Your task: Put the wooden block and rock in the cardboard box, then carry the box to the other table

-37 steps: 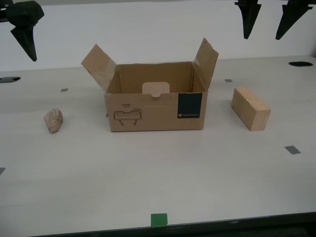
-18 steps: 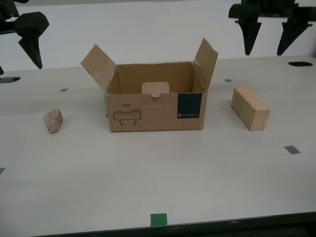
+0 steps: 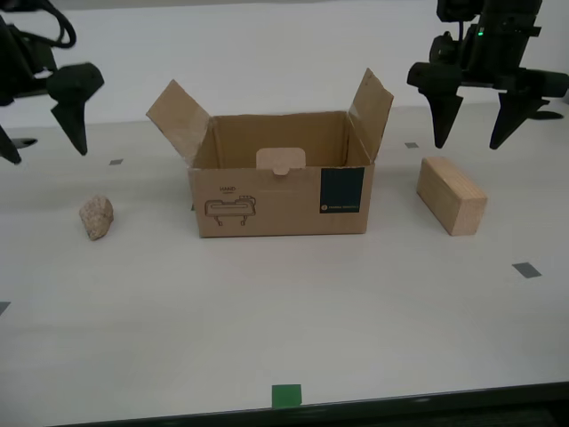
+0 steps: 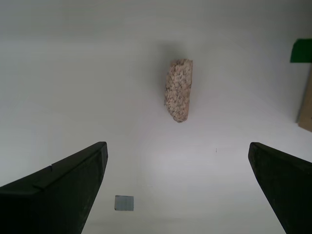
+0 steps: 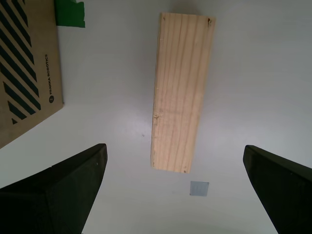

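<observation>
The wooden block (image 3: 452,195) lies flat on the pale surface (image 3: 293,302) at the exterior view's right, its long axis running from the far side toward the near side and angled slightly toward the exterior view's right. In the first wrist view the wooden block (image 5: 182,92) runs lengthwise away from the camera, midway between the two fingers.

The rock (image 3: 96,216) sits at the exterior view's left, well apart from the cardboard box (image 3: 280,182); in the second wrist view the rock (image 4: 178,89) stands lengthwise ahead of the jaws. The box rests between the two, open at the top with both side flaps raised, its teal label facing the camera.

Bare surface surrounds block and rock on all sides, with small grey tape squares (image 3: 526,269) scattered about and a green square (image 3: 286,396) near the front edge.

My first gripper (image 3: 475,133) hangs above the block's far end, jaws spread wide, touching nothing. My second gripper (image 3: 43,138) hovers above and behind the rock, jaws likewise wide apart and empty.
</observation>
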Controlling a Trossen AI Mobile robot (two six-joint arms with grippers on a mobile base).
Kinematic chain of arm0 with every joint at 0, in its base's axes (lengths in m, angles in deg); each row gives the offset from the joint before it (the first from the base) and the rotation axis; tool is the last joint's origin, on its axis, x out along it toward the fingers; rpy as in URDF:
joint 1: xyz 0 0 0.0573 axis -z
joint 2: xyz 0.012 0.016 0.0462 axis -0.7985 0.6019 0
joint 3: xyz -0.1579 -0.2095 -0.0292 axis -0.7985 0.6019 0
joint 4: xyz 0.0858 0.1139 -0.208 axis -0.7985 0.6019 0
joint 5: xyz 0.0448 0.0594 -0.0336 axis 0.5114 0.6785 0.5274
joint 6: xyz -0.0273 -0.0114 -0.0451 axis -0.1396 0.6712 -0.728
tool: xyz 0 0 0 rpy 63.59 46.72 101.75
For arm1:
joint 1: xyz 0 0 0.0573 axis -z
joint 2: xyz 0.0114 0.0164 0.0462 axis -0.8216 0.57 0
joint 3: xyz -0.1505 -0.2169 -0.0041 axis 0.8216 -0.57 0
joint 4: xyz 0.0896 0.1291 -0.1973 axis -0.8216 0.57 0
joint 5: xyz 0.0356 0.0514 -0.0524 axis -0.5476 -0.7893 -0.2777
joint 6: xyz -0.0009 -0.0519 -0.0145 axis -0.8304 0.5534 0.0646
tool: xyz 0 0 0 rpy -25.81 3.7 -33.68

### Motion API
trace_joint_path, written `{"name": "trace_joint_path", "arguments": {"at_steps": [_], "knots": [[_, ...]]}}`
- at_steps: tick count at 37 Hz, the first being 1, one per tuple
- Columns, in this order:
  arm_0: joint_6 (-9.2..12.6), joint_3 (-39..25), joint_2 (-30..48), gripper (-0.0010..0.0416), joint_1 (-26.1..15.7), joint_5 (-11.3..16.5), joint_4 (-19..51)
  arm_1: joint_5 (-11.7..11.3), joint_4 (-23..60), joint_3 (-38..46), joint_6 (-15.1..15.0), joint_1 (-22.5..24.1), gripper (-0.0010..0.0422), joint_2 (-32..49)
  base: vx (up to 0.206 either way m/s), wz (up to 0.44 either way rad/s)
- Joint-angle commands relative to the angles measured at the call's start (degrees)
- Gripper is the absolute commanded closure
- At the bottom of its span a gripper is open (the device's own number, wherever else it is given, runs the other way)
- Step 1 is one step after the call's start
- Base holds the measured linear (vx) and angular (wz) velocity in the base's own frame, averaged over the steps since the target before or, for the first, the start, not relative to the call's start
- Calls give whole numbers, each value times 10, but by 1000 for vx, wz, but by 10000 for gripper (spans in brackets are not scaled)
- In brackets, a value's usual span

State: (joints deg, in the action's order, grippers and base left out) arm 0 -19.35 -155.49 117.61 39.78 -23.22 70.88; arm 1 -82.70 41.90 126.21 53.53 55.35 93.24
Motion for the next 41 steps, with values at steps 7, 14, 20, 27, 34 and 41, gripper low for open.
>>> {"name": "trace_joint_path", "arguments": {"at_steps": [7, 14, 20, 27, 34, 41], "knots": [[0, 34, 0, 16, -1, 3, -62, 0, -43, 0, -3, 0, 16, 49, 0, 0], [0, 52, 0, 15, -1, 3, -73, 0, -61, -2, -4, 0, 16, 48, 0, 0], [2, 68, 0, 16, -1, 3, -101, -1, -74, -3, -4, 0, 16, 62, 0, 0], [4, 74, 0, 15, -2, 3, -130, 0, -71, -4, -5, 0, 16, 87, 0, 0], [15, 76, 0, 16, -3, 3, -131, 0, -76, -13, -5, 0, 16, 86, 0, 0], [15, 76, 0, 16, -3, 3, -151, 0, -77, -15, -4, 0, 16, 86, 0, 0]]}}
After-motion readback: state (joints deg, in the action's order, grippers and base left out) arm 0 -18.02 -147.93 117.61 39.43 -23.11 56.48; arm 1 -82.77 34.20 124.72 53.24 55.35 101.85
